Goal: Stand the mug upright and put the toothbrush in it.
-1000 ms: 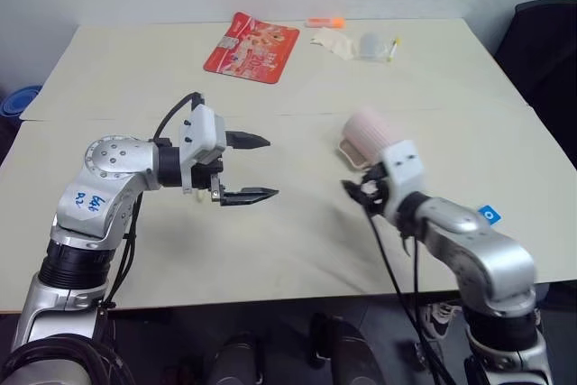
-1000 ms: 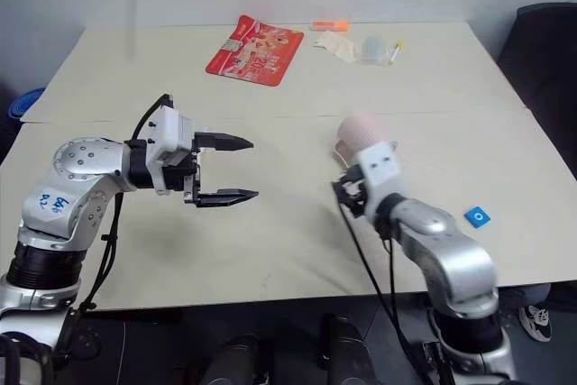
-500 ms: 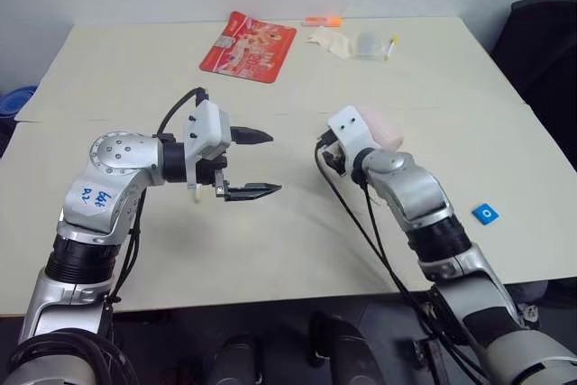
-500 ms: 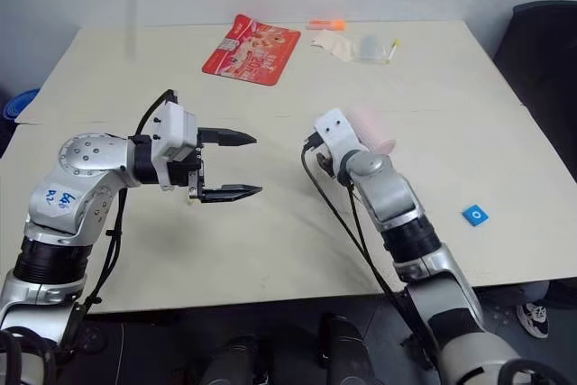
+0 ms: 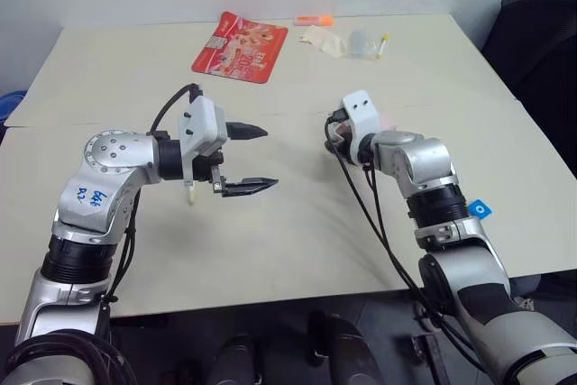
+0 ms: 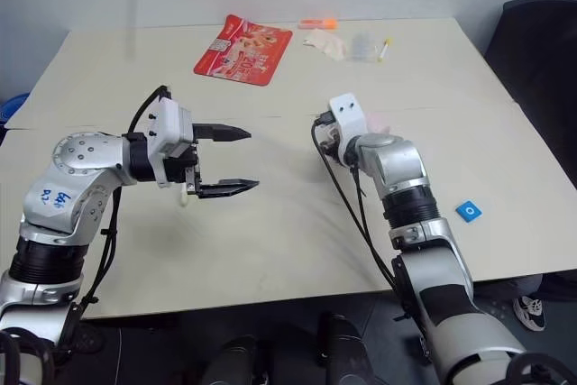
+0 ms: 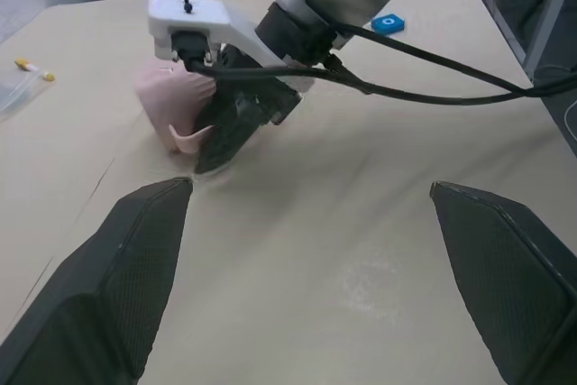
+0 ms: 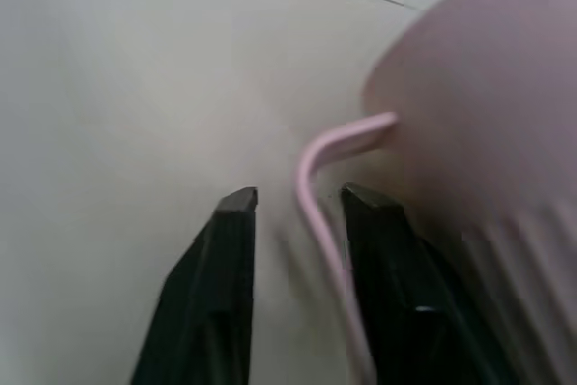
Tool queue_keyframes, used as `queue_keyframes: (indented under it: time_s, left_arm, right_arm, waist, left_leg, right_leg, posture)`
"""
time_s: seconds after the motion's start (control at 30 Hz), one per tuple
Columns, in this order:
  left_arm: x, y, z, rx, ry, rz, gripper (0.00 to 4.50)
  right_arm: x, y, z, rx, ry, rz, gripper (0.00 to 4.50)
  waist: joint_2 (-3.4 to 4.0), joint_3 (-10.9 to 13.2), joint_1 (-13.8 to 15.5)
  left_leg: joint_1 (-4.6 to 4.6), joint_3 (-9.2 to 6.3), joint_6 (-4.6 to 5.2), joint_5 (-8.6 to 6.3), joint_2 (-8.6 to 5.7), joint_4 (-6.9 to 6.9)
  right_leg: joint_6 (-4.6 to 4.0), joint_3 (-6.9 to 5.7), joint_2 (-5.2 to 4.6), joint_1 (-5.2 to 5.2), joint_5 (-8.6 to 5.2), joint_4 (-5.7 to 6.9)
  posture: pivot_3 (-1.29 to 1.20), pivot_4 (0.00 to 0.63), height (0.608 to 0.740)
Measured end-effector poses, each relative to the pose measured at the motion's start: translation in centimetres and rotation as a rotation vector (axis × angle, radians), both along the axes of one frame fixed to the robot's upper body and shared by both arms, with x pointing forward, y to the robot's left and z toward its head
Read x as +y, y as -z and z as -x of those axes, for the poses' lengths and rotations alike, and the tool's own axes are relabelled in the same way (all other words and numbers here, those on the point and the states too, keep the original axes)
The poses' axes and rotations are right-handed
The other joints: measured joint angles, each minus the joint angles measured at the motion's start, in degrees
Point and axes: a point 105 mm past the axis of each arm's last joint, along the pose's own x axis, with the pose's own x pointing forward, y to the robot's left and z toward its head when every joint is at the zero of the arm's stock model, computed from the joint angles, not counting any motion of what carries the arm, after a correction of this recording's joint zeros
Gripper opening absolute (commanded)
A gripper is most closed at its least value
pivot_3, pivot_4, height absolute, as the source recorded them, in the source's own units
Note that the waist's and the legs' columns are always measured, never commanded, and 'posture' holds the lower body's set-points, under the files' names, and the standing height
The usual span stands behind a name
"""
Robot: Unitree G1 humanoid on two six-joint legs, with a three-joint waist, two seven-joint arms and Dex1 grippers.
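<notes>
Pink mug (image 7: 171, 101) handle sits between the right gripper (image 8: 293, 197) fingers, barely apart; left gripper (image 5: 258, 159) gapes wide

1. From my left wrist camera, the left gripper (image 7: 311, 277) stands with its two black fingers (image 7: 117, 268) spread wide over the beige table (image 7: 361, 223).
2. Across from it I see the right gripper (image 7: 216, 146) angled down at the pale pink mug (image 7: 171, 96), its dark fingers at the mug's loop handle (image 7: 187, 139).
3. The mug lies on its side.
4. A small blue tag (image 7: 389, 22) sits well beyond, and a clear bag (image 7: 18, 92) lies at the table's far side.
</notes>
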Motion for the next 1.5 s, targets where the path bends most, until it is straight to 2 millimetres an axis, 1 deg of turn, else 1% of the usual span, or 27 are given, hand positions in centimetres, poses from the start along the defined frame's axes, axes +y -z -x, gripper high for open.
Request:
queue_keyframes:
  time_s: [0.03,0.07,0.1,0.23,0.33,0.43,0.5,0.57,0.6,0.67,0.73,0.83,0.9,0.93,1.03,1.1,1.3,1.33,1.4,1.47,1.5]
  left_arm:
    - [0.1,0.1,0.0,0.002,-0.003,-0.001,4.50]
    - [0.1,0.1,0.0,0.003,-0.004,-0.003,4.50]
    - [0.1,0.1,0.0,0.002,-0.006,-0.002,4.50]
    - [0.5,-0.4,-0.2,-0.013,-0.028,0.012,4.50]
    - [0.9,-0.7,-0.4,-0.015,-0.061,0.029,4.50]
    - [1.8,-1.5,-1.0,0.002,-0.130,0.084,4.50]
    - [2.3,-1.9,-1.2,0.005,-0.165,0.105,4.50]
    - [2.8,-2.1,-1.2,0.005,-0.192,0.102,4.50]
    - [3.0,-2.3,-1.2,0.003,-0.202,0.101,4.50]
    - [3.3,-2.5,-1.0,-0.004,-0.214,0.096,4.50]
    - [3.6,-2.7,-0.9,-0.007,-0.229,0.089,4.50]
    - [4.1,-2.5,-0.6,0.006,-0.245,0.078,4.50]
    - [3.9,-2.6,-0.3,-0.004,-0.239,0.063,4.50]
    - [3.9,-2.7,-0.2,-0.012,-0.235,0.052,4.50]
    - [4.0,-2.8,0.0,-0.016,-0.236,0.035,4.50]
    - [3.9,-2.8,0.1,-0.019,-0.227,0.024,4.50]
    - [3.2,-2.7,0.2,-0.011,-0.193,0.006,4.50]
    - [3.1,-2.5,0.1,-0.005,-0.185,0.002,4.50]
    - [2.7,-2.2,0.1,0.007,-0.163,-0.003,4.50]
    - [2.3,-1.9,0.2,0.017,-0.142,-0.001,4.50]
    - [2.2,-1.8,0.2,0.021,-0.135,-0.004,4.50]
  right_arm:
    - [0.1,-0.5,-0.1,-0.016,-0.007,-0.008,0.26]
    - [0.2,-1.0,-0.2,-0.031,-0.011,-0.013,0.13]
    - [0.2,-1.2,-0.3,-0.035,-0.011,-0.018,0.12]
    - [0.1,-1.3,-0.3,-0.032,-0.015,-0.050,0.09]
    - [0.7,-1.3,0.0,-0.023,-0.041,-0.090,0.09]
    - [2.2,-1.4,0.7,-0.003,-0.115,-0.151,0.09]
    - [3.8,-1.8,1.0,-0.024,-0.169,-0.213,0.09]
    - [5.8,-2.8,1.5,-0.062,-0.251,-0.310,0.09]
    - [7.3,-3.5,2.4,-0.084,-0.322,-0.369,0.09]
    - [8.7,-4.0,3.5,-0.116,-0.408,-0.406,0.09]
    - [9.3,-3.4,4.3,-0.134,-0.443,-0.443,0.09]
    - [10.3,-1.8,5.4,-0.126,-0.464,-0.552,0.09]
    - [10.7,-1.4,6.0,-0.143,-0.474,-0.604,0.09]
    - [10.7,-1.3,6.6,-0.149,-0.493,-0.642,0.09]
    - [10.1,-0.7,8.0,-0.147,-0.521,-0.703,0.09]
    - [9.7,-0.3,8.4,-0.150,-0.517,-0.710,0.09]
    - [8.0,0.1,9.3,-0.182,-0.479,-0.688,0.09]
    - [7.8,0.1,9.3,-0.185,-0.475,-0.683,0.75]
    - [7.3,0.3,9.6,-0.179,-0.469,-0.682,1.17]
    - [6.8,0.5,10.0,-0.171,-0.466,-0.686,1.92]
    - [6.6,0.5,10.1,-0.169,-0.466,-0.690,2.21]
  waist:
    - [0.00,0.00,0.00]
    - [0.00,0.00,0.01]
    - [0.00,0.00,0.00]
    - [0.00,0.00,0.03]
    - [0.00,0.00,-0.05]
    - [0.00,0.00,-0.40]
    - [0.00,0.00,-0.60]
    - [0.01,0.00,-0.87]
    - [0.01,0.00,-0.90]
    - [0.00,0.00,-0.86]
    - [0.00,0.00,-0.54]
    - [0.00,0.00,-0.14]
    - [0.00,0.00,-0.03]
    - [0.00,0.00,0.08]
    - [0.00,0.00,0.14]
    - [0.00,0.00,0.13]
    - [0.00,0.00,0.15]
    - [0.00,0.00,0.14]
    - [0.00,0.00,0.16]
    - [0.00,0.00,0.16]
    - [0.00,0.00,0.17]
  left_leg:
    - [0.00,0.00,0.00,0.00,0.00,0.00]
    - [0.00,0.00,0.00,0.00,0.00,0.00]
    - [0.00,0.00,0.00,0.00,0.00,0.00]
    - [0.00,-0.01,0.00,0.00,0.00,0.00]
    - [0.01,0.00,-0.01,0.00,0.01,0.00]
    - [0.03,0.01,-0.05,0.00,0.08,0.00]
    - [0.04,0.01,-0.06,0.01,0.08,-0.01]
    - [0.04,0.01,-0.08,0.01,0.08,-0.07]
    - [0.03,-0.02,-0.10,0.01,0.08,-0.10]
    - [0.01,-0.04,-0.10,0.00,0.08,-0.11]
    - [0.01,-0.04,-0.09,-0.01,0.00,-0.11]
    - [0.01,-0.02,-0.08,-0.01,-0.01,-0.09]
    - [0.02,-0.03,-0.09,-0.01,-0.01,-0.08]
    - [0.02,-0.05,-0.10,-0.01,0.00,-0.09]
    - [0.02,-0.06,-0.09,-0.01,-0.02,-0.08]
    - [0.03,-0.04,-0.10,-0.01,-0.01,-0.08]
    - [0.05,-0.03,-0.10,0.00,-0.01,-0.08]
    - [0.05,-0.03,-0.10,0.00,-0.01,-0.08]
    - [0.05,-0.03,-0.10,0.00,-0.01,-0.08]
    - [0.05,-0.02,-0.10,0.00,-0.01,-0.08]
    - [0.05,-0.02,-0.10,0.00,-0.01,-0.08]
  right_leg:
    - [0.00,0.00,0.00,0.00,0.00,0.00]
    - [0.00,0.00,-0.01,0.00,0.00,0.01]
    - [0.00,0.00,-0.01,0.00,0.00,0.01]
    - [0.00,0.00,-0.02,0.00,0.00,0.00]
    - [0.00,0.01,-0.01,0.00,0.00,0.02]
    - [0.00,0.02,0.02,0.00,0.00,0.04]
    - [0.00,0.02,0.03,0.00,0.00,0.04]
    - [-0.01,0.01,0.03,-0.03,0.00,0.04]
    - [-0.02,-0.01,0.03,-0.03,-0.01,0.02]
    - [-0.02,-0.04,0.02,-0.03,-0.02,-0.03]
    - [-0.02,-0.03,-0.02,-0.02,-0.01,-0.04]
    - [-0.01,-0.02,-0.03,-0.01,-0.01,-0.01]
    - [-0.02,-0.02,-0.02,-0.02,-0.01,0.01]
    - [-0.02,-0.02,-0.02,-0.02,-0.01,0.01]
    - [-0.02,-0.01,-0.02,-0.01,-0.01,0.00]
    - [-0.02,-0.01,-0.01,-0.01,-0.01,0.02]
    - [-0.02,0.00,0.02,-0.01,-0.02,0.03]
    - [-0.03,0.01,0.03,-0.01,-0.02,0.03]
    - [-0.03,0.01,0.03,-0.01,-0.02,0.03]
    - [-0.03,0.01,0.04,-0.01,-0.02,0.03]
    - [-0.03,0.01,0.04,-0.01,-0.02,0.03]
  posture:
    - [0.00,0.150,0.740]
    - [0.00,0.150,0.740]
    - [0.00,0.150,0.740]
    - [0.00,0.150,0.740]
    - [0.00,0.150,0.740]
    - [0.00,0.150,0.740]
    - [0.00,0.150,0.740]
    - [0.00,0.150,0.740]
    - [0.00,0.150,0.740]
    - [0.00,0.150,0.740]
    - [0.00,0.150,0.740]
    - [0.00,0.150,0.740]
    - [0.00,0.150,0.740]
    - [0.00,0.150,0.740]
    - [0.00,0.150,0.740]
    - [0.00,0.150,0.740]
    - [0.00,0.150,0.740]
    - [0.00,0.150,0.740]
    - [0.00,0.150,0.740]
    - [0.00,0.150,0.740]
    - [0.00,0.150,0.740]
